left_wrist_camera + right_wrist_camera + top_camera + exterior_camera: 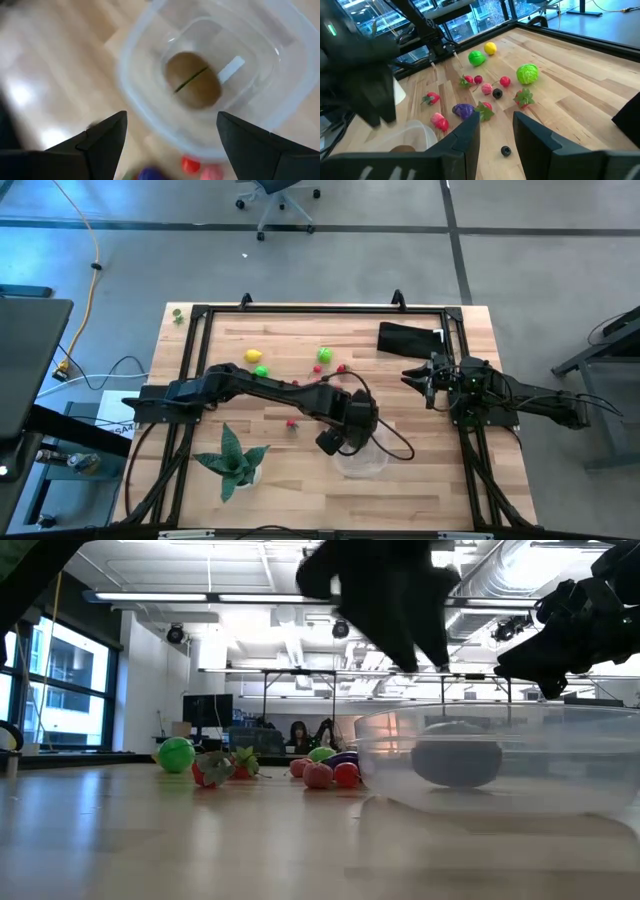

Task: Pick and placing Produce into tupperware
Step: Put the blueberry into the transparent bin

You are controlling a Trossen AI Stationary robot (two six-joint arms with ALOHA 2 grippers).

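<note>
Produce on our surface (420, 340) is all small moulded toy stuff, which we judge light, stiff and a little slick, so a pinch across the middle of each piece should hold better than one at a tapered end or a leafy tuft. One brown piece (193, 80) already lies in the tupperware (150, 115), with a green seam across its middle. Our left hand (170, 135) hangs right above that container with its fingers spread apart and nothing between them. The clear tub itself looks thin and light; we reckon it could slide if bumped on its rim.

Remaining pieces sit together near the middle of the surface: a yellow one (490, 48), a bright green one (476, 58), a leafy green ball (527, 73), a purple one (464, 110), and several tiny red and pink ones (487, 88) close among them. Those small ones lie so near each other that fingers may nudge a neighbour.

Our right hand (496, 125) waits at the right side of the surface, fingers parted and empty, beside a black pouch (408, 337). A potted plant (234, 460) stands at the near left, well apart from the tub. Two small dark round bits (505, 150) lie on the wood; we cannot tell what they are.
</note>
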